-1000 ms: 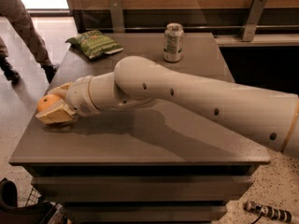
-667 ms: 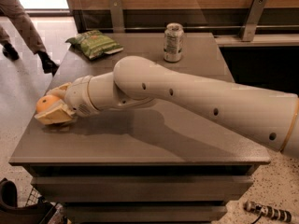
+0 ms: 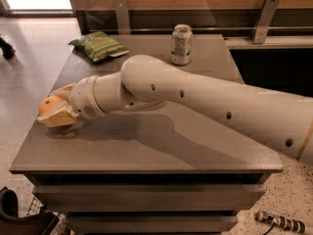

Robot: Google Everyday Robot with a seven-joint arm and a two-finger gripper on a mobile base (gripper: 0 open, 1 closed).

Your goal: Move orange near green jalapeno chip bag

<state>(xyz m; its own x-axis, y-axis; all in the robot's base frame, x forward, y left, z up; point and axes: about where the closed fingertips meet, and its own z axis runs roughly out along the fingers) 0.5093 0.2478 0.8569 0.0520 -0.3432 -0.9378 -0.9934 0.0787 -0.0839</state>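
Note:
The orange is at the table's left edge, held between the tan fingers of my gripper. The gripper is shut on the orange, low over or resting on the tabletop; I cannot tell which. My white arm reaches to it across the table from the right. The green jalapeno chip bag lies flat at the table's far left corner, well behind the orange and apart from it.
A silver-white drink can stands upright at the table's far middle. The grey table has its left edge right beside the gripper. A wooden wall with metal brackets runs behind. A person's foot shows on the floor at far left.
The gripper and orange have barely moved. The person walking on the floor at the left has moved away, almost out of view.

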